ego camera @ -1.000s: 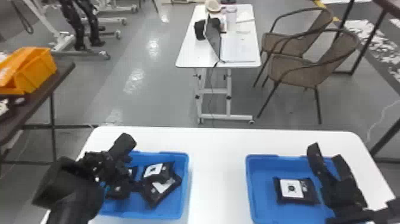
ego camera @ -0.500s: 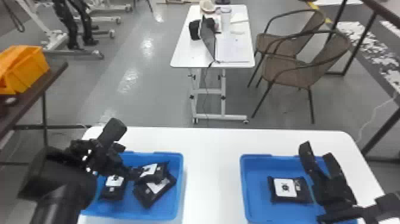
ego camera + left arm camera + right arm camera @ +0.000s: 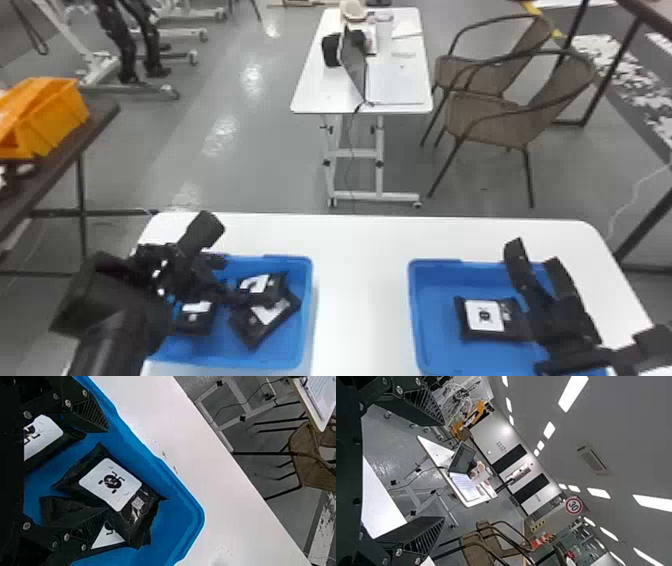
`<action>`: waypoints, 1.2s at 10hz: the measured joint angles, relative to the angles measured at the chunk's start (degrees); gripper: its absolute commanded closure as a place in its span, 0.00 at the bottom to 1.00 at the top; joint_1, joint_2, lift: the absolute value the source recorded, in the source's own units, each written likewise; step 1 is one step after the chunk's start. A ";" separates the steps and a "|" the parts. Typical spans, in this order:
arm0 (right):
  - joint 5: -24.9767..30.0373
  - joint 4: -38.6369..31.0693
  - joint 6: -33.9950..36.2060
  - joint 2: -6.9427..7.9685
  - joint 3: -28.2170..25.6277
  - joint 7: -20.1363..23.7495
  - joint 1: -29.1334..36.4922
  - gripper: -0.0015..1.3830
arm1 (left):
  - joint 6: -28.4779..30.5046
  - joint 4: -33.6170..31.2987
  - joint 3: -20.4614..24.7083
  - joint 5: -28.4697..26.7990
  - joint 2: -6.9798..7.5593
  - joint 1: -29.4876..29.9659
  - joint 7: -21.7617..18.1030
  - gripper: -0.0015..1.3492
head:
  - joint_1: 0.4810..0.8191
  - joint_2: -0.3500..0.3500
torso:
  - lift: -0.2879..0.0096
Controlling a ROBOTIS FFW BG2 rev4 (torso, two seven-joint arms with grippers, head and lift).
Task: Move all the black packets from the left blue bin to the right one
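Note:
Over the left blue bin, my left gripper is partly shut. Two overlapping black packets lie in that bin, the upper packet across the lower packet; a third packet lies to their left. In the left wrist view, the gap of the left gripper frames the upper packet; one finger overlaps the lower packet, contact unclear. My right gripper is open above the right blue bin, beside one packet. Empty space lies between the fingers of the right gripper.
Between the bins runs a strip of white table. Beyond the table stand a small white desk with a laptop, and brown chairs. An orange crate sits on a dark table at the far left.
The left gripper has risen and then come down a little over the left bin. The head view has shifted slightly. The packets look unmoved, and the right arm has stayed about where it was.

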 measured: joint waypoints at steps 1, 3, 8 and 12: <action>-0.02 0.02 0.03 0.00 0.00 0.01 0.00 0.13 | -0.44 1.77 -0.06 -0.45 -0.24 -0.57 0.09 0.26 | 0.63 0.61 | 0.97; -0.10 0.09 0.06 0.00 0.00 0.12 0.02 0.13 | -1.09 3.61 -0.17 -1.13 -0.69 -1.01 0.49 0.26 | 0.63 0.61 | 0.97; -0.99 0.52 0.21 0.00 0.26 0.52 -0.06 0.13 | -2.13 9.43 -0.47 -2.72 -0.36 -3.08 2.22 0.00 | 0.63 0.62 | 0.97; -1.41 0.75 0.32 0.00 0.26 0.95 -0.10 0.13 | -4.83 16.47 -1.62 -2.70 -0.53 -6.36 6.55 0.01 | 0.63 0.61 | 0.97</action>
